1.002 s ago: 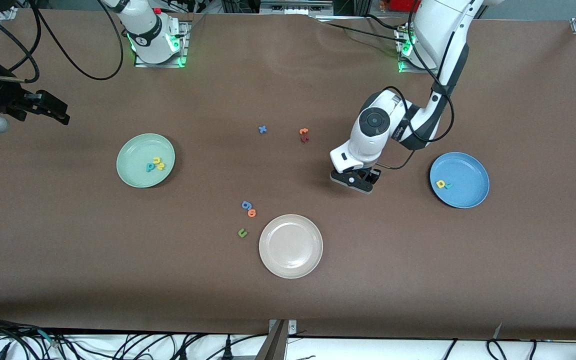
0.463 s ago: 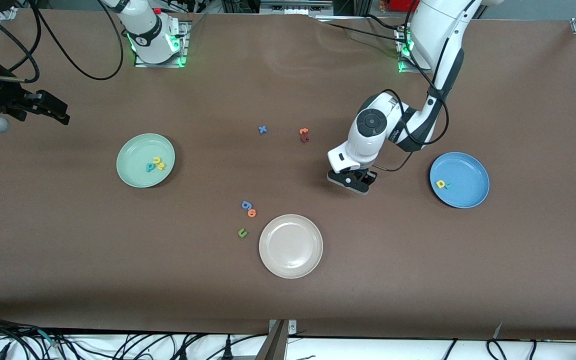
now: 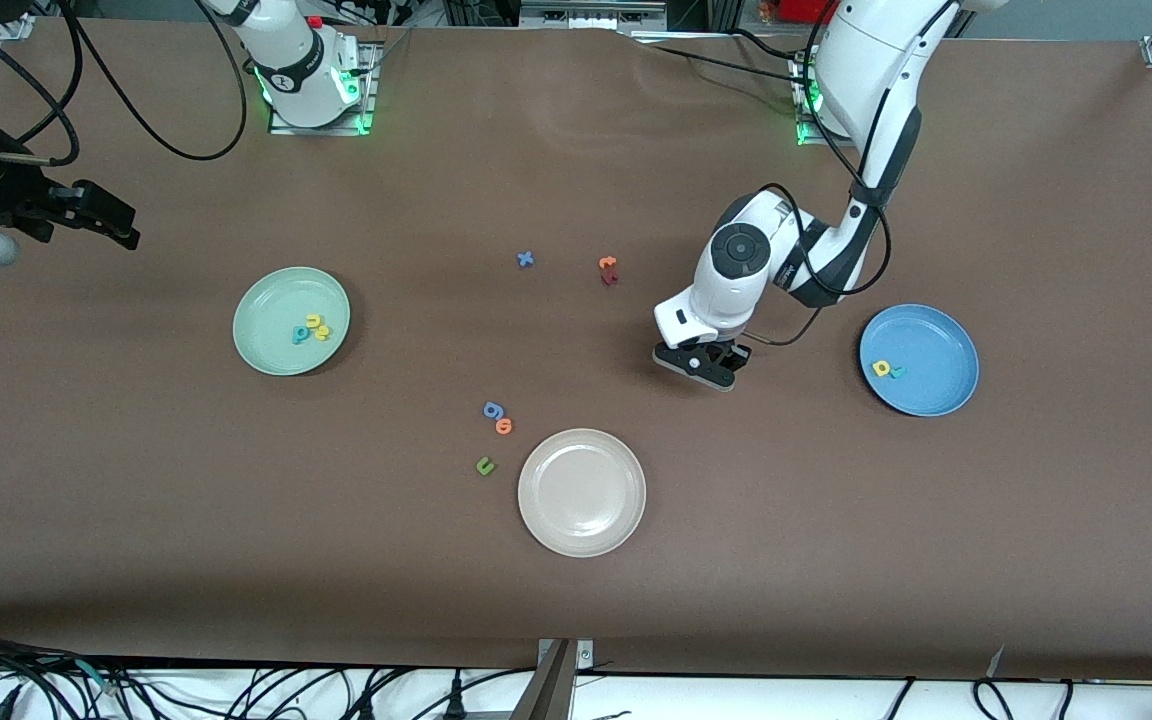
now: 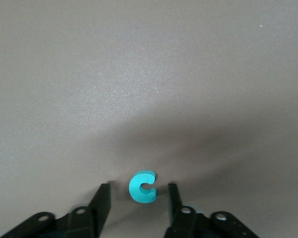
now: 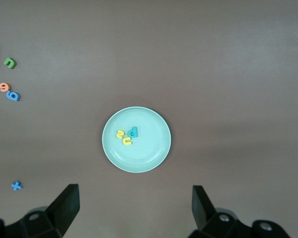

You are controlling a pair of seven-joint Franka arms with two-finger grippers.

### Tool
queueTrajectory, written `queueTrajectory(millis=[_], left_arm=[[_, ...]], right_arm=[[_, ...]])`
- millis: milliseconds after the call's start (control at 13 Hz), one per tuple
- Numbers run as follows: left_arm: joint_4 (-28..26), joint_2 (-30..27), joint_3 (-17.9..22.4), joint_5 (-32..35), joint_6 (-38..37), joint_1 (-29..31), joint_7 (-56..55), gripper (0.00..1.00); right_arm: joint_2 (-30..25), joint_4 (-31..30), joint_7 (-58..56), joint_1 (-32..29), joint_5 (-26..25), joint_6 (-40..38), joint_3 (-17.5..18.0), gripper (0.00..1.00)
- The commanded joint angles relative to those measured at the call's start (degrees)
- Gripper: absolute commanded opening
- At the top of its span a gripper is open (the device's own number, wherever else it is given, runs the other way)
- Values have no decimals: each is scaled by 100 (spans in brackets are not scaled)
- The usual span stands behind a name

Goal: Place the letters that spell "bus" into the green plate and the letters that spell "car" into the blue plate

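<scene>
A teal c [image 4: 142, 187] lies flat on the brown table between the fingers of my left gripper [image 4: 139, 193], which is down at the table and open, with a gap on each side of the letter. In the front view the left gripper [image 3: 701, 365] hides the c; it sits between the beige plate and the blue plate [image 3: 936, 390]. The blue plate holds a yellow a [image 3: 881, 368] and a teal r [image 3: 896, 372]. The green plate [image 3: 266, 350] holds a teal b/p shape [image 3: 300, 334], a yellow u [image 3: 314, 321] and a yellow s [image 3: 323, 332]. My right gripper [image 3: 126, 235] waits open, high by the right arm's end of the table.
A beige plate [image 3: 581, 492] sits nearer the front camera. Beside it lie a dark green u [image 3: 484, 465], an orange letter [image 3: 504, 426] and a blue letter [image 3: 492, 410]. A blue x [image 3: 525, 259] and orange and red letters [image 3: 607, 268] lie mid-table.
My left hand has shifted slightly toward the right arm's end of the table, settling over the teal c. The right arm has not moved.
</scene>
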Motion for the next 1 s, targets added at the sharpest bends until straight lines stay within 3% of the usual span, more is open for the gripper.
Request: queueTrajectory(millis=[0,540,925], left_arm=[[96,70,51,155,32,-46,22,43],[87,35,51,76,32,-28,13,18],[-70,-281,86,67,-38,375,65,18]], right_arm=[[-53,-48,-17,-44,24,-4,46,100],[-53,-48,-8,-44,24,-22,46,100],[-53,-48,9,-44,24,-22,54,100]])
